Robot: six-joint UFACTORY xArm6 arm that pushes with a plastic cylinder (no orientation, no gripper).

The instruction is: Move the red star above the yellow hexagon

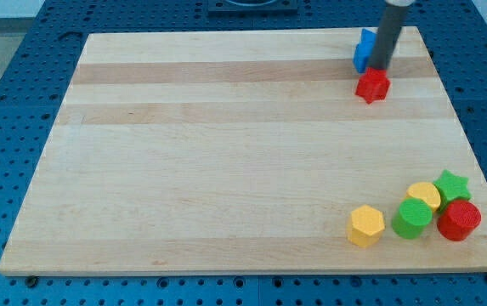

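Note:
The red star (372, 86) lies near the view's top right of the wooden board (226, 153). My tip (379, 70) stands right at the star's upper edge, touching or nearly touching it. The rod partly hides a blue block (364, 50) just above and left of the star. The yellow hexagon (366, 226) lies near the view's bottom right, far below the star.
To the right of the yellow hexagon is a cluster: a green round block (412, 218), a yellow round block (424, 195), a green star (452, 184) and a red round block (459, 220). The board's right edge is close to them.

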